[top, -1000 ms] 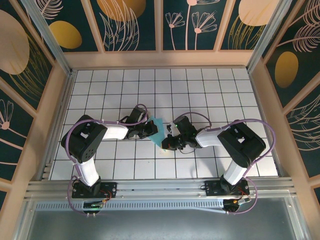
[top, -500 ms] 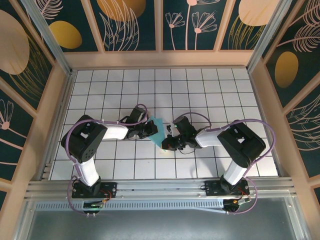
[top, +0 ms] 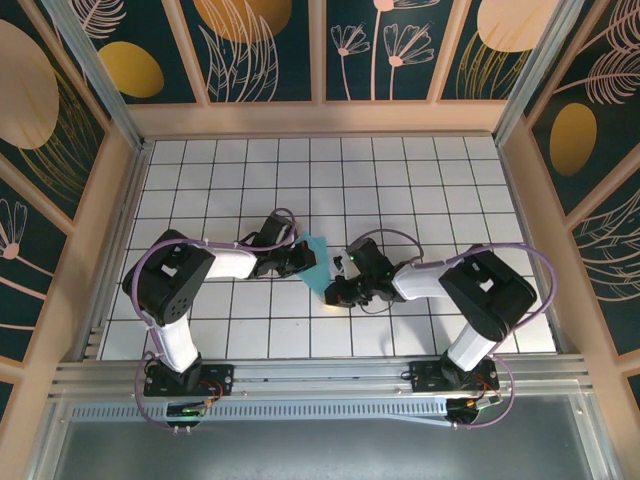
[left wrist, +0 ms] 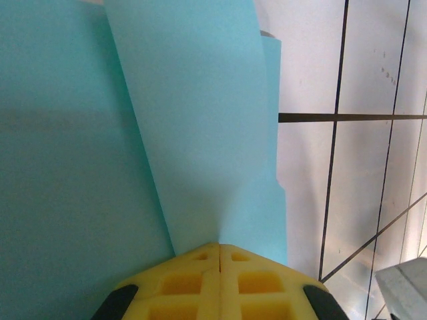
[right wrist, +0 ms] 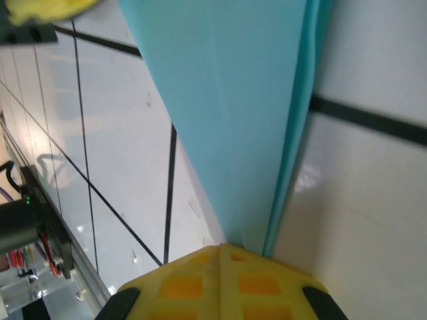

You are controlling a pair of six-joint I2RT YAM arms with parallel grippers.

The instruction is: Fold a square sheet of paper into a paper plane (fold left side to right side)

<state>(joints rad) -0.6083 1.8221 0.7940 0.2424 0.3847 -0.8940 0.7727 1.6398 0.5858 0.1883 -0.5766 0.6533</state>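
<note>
**Top external view.** Since a second ago, the right arm's wrist has slid a little toward the near edge, so its forearm lies flatter across the white grid tabletop. The left arm and the paper have not visibly shifted. The paper plane, so far a narrow wedge of teal-blue paper, sits near the middle of the tabletop between the two wrists. Its long axis runs from far to near. The wider end is at the far side, and the point faces the near edge, leaning slightly right. The left claw meets the wedge along its left edge, and the right claw meets it at the near tip.

**Left wrist view.** The left claw's yellow pads are pressed together with no gap, clamped on the paper. A folded flap fans up and away from the seam between the pads. A flat layer of the paper lies to its left, and a stepped edge lies to its right over the gridded tabletop.

**Right wrist view.** The right claw is likewise closed tight on the paper. The wedge narrows straight down into the seam between the pads and widens away from the camera. Doubled edges show along its right side. A bit of yellow from the other claw sits at the upper left corner.
</note>
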